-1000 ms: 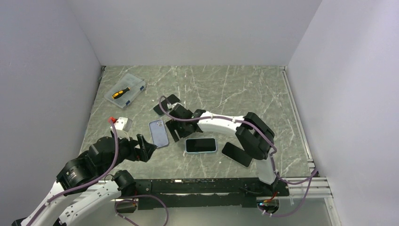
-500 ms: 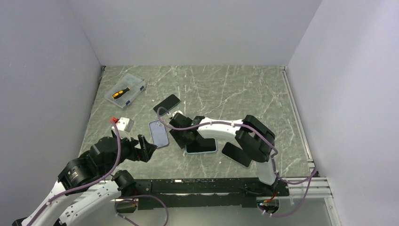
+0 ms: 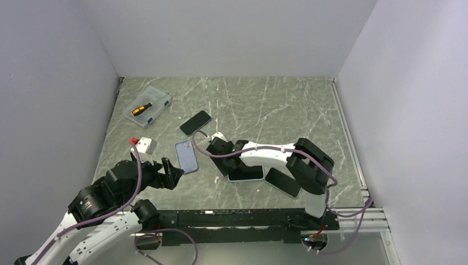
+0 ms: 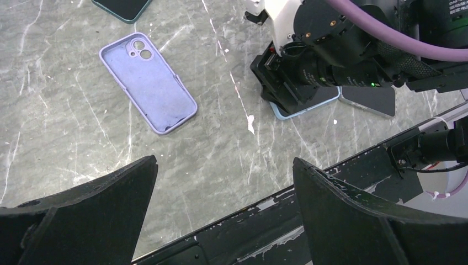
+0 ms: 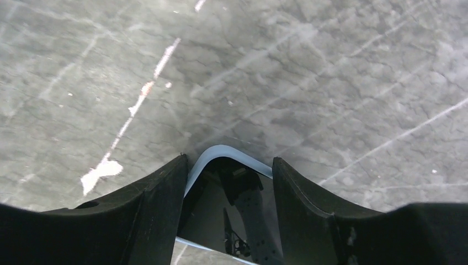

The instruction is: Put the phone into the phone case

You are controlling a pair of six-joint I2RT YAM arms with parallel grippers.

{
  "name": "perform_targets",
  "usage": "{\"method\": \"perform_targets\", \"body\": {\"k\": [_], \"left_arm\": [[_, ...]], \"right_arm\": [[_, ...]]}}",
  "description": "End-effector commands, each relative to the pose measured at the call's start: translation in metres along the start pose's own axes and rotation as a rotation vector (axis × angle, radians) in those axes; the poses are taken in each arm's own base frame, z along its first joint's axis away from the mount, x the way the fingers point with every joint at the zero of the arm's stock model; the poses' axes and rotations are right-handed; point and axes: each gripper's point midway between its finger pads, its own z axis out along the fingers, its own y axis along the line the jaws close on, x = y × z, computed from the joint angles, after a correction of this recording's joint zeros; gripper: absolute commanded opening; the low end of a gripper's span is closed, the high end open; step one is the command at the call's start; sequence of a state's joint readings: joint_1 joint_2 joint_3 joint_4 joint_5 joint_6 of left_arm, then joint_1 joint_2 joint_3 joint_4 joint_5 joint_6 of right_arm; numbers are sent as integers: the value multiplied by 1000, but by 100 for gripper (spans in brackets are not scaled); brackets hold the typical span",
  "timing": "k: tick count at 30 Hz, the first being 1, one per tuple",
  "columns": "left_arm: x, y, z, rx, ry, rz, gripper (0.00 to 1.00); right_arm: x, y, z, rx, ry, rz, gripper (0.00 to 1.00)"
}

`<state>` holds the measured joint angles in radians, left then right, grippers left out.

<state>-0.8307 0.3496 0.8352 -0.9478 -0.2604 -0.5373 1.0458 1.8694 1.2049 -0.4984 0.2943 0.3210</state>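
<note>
Phone (image 3: 251, 175) lies flat and face up on the table (image 3: 276, 105), near the front edge and a little right of centre, its pale blue rim showing round the dark screen. The table is grey-green marble with white veins, walled on three sides.

My right arm folds back across the table and comes down on the phone's left end. There my right end effector (image 5: 229, 165) has its two fingers apart with a rounded corner of the phone between them. Both fingers (image 5: 154, 204) sit close against the blue rim, but I cannot tell whether they are squeezing it or only flanking it.

My left arm is low at the front left. My left end effector (image 4: 223, 161) is spread wide and carries nothing, hanging above bare table.

A clear plastic box (image 3: 147, 106) sits at the far left with an orange-handled screwdriver (image 3: 142, 109) inside. A dark flat slab (image 3: 282, 182) lies just right of the phone, tilted, very close to it.

The phone case (image 3: 186, 156) is lavender and lies open side up, camera cut-out at its far end. It is left of the phone and apart from it, between my two end effectors.

A second dark phone (image 3: 196, 122) lies beyond the case, angled. A small white mount (image 3: 143, 145) with a red piece at its corner is part of my left arm, left of the case
</note>
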Motion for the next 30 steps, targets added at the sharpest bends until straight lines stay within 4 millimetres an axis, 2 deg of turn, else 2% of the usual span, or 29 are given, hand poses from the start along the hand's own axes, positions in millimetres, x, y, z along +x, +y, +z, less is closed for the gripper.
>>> {"method": "perform_targets", "body": {"k": [1, 11, 15, 19, 23, 27, 30], "left_arm": [[-5, 1, 3, -11, -22, -1, 99], [-2, 0, 8, -22, 5, 5, 99], [-1, 0, 10, -25, 12, 11, 99], [-1, 0, 12, -32, 21, 14, 99], [1, 2, 14, -56, 40, 19, 99], [1, 5, 15, -72, 38, 13, 99], [1, 6, 15, -75, 34, 9, 99]], "right_arm": [[10, -33, -11, 89, 8, 20, 58], [34, -89, -20, 120, 19, 160, 58], [30, -98, -28, 106, -8, 184, 58], [2, -95, -41, 84, -61, 201, 61], [-43, -82, -60, 0, -159, 238, 69], [-86, -59, -69, -117, -228, 281, 71], [-111, -35, -70, -184, -256, 295, 71]]}}
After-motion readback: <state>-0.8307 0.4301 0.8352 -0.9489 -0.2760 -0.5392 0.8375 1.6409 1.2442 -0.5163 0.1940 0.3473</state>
